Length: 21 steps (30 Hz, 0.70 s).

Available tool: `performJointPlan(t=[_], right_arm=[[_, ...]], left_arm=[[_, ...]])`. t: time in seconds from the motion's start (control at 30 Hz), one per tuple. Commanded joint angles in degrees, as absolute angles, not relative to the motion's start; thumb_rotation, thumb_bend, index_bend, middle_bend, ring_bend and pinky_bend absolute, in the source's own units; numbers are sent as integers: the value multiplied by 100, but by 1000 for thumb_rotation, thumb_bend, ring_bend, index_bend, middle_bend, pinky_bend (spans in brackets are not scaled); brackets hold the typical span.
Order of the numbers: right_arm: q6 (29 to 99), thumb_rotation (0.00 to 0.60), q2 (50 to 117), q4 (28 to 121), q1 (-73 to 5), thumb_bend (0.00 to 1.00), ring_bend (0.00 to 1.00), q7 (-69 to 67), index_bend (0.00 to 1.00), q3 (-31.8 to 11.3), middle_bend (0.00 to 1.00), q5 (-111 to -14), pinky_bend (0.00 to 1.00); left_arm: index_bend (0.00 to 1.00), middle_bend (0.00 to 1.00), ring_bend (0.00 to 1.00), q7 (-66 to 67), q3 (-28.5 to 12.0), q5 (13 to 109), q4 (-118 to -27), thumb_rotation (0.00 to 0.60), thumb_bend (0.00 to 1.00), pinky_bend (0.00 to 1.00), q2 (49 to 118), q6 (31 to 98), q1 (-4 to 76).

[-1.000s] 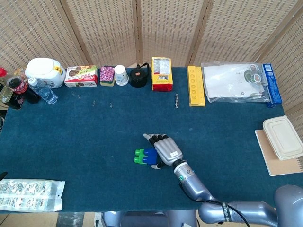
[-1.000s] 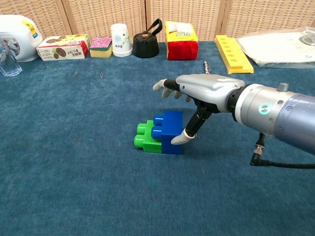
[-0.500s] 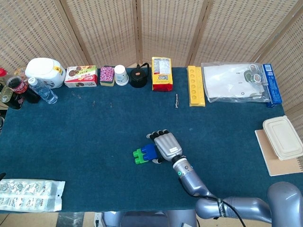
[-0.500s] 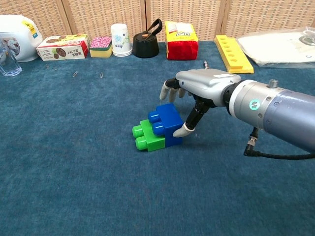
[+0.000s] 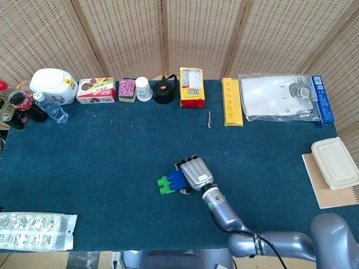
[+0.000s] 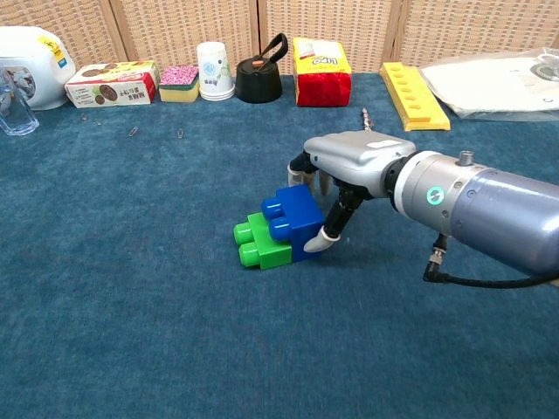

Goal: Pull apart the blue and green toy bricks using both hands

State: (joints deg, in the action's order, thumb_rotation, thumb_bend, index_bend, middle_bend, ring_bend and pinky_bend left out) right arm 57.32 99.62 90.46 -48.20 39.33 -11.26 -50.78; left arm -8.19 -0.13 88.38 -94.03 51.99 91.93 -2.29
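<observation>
The blue brick (image 6: 295, 223) sits stacked on the green brick (image 6: 260, 245) near the middle of the blue cloth, still joined, studs pointing left. My right hand (image 6: 354, 160) comes from the right and closes over the blue brick, thumb on its near side and fingers curled behind its far side. From the head view the blue brick (image 5: 176, 179) and green brick (image 5: 164, 186) peek out left of the right hand (image 5: 194, 172). No left hand shows in either view.
Along the far edge stand a white tub (image 5: 54, 85), snack box (image 5: 96, 90), paper cup (image 5: 143, 88), black pot (image 5: 164, 91), yellow-red bag (image 5: 191, 87) and yellow tray (image 5: 231, 101). A blister pack (image 5: 35, 230) lies front left. A lidded box (image 5: 335, 162) rests at right.
My right hand has slid left and its fingers have curled down around the blue brick. The joined bricks turned slightly and shifted a little to the left.
</observation>
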Motion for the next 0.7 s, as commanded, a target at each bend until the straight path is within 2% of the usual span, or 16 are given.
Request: performJointPlan(t=[0.03, 0.2, 0.37, 0.7], right_arm=[[5728, 503, 10014, 8994, -4863, 121, 454, 3944, 454, -1121, 464, -5079, 342], [5798, 500, 10061, 8984, -4885, 130, 536, 3893, 512, -1131, 534, -5123, 380], [5809, 502, 9993, 9147, -4798, 130, 556, 3547, 535, -1186, 558, -5174, 407], [5359, 502, 9147, 10296, -4478, 130, 558, 2409, 539, -1398, 560, -4768, 422]], left_arm=[[116, 80, 0, -833, -19, 8825, -9386, 600, 87, 128, 5201, 9206, -239], [116, 80, 0, -840, -10, 8841, -9365, 600, 88, 128, 5210, 9167, -223], [116, 80, 0, -782, 15, 8919, -9414, 600, 88, 128, 5210, 9139, -199], [120, 80, 0, -358, 40, 9370, -9722, 600, 88, 128, 5130, 8934, 81]])
